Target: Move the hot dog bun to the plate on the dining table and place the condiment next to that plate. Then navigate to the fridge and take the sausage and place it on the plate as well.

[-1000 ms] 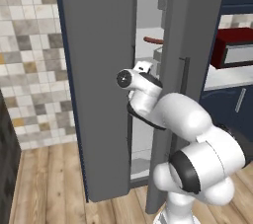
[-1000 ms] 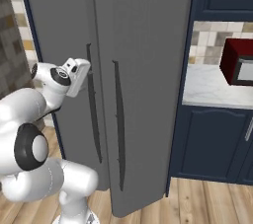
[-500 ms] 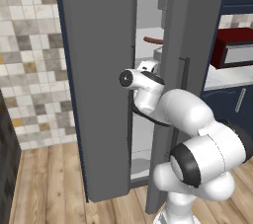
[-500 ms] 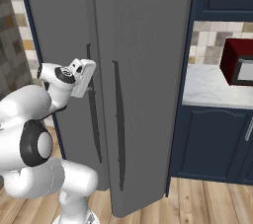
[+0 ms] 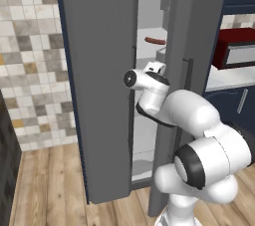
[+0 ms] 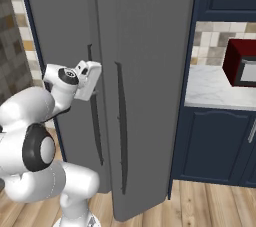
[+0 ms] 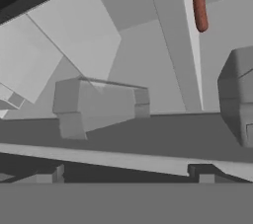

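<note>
Sausage (image 7: pixel 199 2) lies on a fridge shelf near its front edge, well inside. Gripper (image 7: pixel 127 170) at the door gap, jaws wide, holding nothing. Risk: wrist clips fridge door (image 5: pixel 99 70) edge reaching in, or knocks sausage off the shelf.

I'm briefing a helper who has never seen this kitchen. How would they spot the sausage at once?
Find the tall grey fridge beside the tiled wall, its right door swung open. Look through the gap onto a pale shelf inside. The sausage lies flat there, a slim reddish-brown rod, the only coloured thing among grey and white shapes.
</note>
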You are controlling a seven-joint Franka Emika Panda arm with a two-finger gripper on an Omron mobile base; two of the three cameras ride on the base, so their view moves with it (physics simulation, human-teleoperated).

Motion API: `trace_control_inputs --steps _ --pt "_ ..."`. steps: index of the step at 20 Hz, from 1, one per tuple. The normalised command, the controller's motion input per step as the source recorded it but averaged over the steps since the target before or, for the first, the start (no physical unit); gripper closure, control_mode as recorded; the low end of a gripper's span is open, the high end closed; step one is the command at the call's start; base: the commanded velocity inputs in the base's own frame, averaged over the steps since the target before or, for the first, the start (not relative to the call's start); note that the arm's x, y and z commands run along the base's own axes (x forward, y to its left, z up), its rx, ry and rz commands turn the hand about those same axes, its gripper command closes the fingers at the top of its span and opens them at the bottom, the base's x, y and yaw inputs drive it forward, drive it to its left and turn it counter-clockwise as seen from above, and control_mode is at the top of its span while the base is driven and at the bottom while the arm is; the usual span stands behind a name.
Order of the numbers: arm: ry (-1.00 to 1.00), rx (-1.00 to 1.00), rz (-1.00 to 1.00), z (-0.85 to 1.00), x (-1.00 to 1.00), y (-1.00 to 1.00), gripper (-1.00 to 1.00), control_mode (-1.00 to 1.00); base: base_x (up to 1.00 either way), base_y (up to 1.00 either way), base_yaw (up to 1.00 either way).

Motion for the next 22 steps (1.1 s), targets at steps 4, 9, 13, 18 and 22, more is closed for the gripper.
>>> trace_control_inputs --steps 4,9,13,18,22 --pt "0.00 -0.02 -0.13 0.00 -0.51 -0.21 -1.00 -1.00 0.00 0.00 0.00" --pt "0.00 0.00 -0.09 0.03 -0.41 -0.48 -1.00 -1.00 0.00 0.00 0.00" --pt "0.00 0.00 -0.05 0.07 -0.38 -0.67 -1.00 -1.00 0.00 0.00 0.00" --pt "0.00 0.00 -0.03 0.05 -0.42 -0.71 -1.00 -1.00 0.00 0.00 0.00" --pt "0.00 0.00 -0.01 0.07 -0.41 -0.78 -1.00 -1.00 0.00 0.00 0.00"
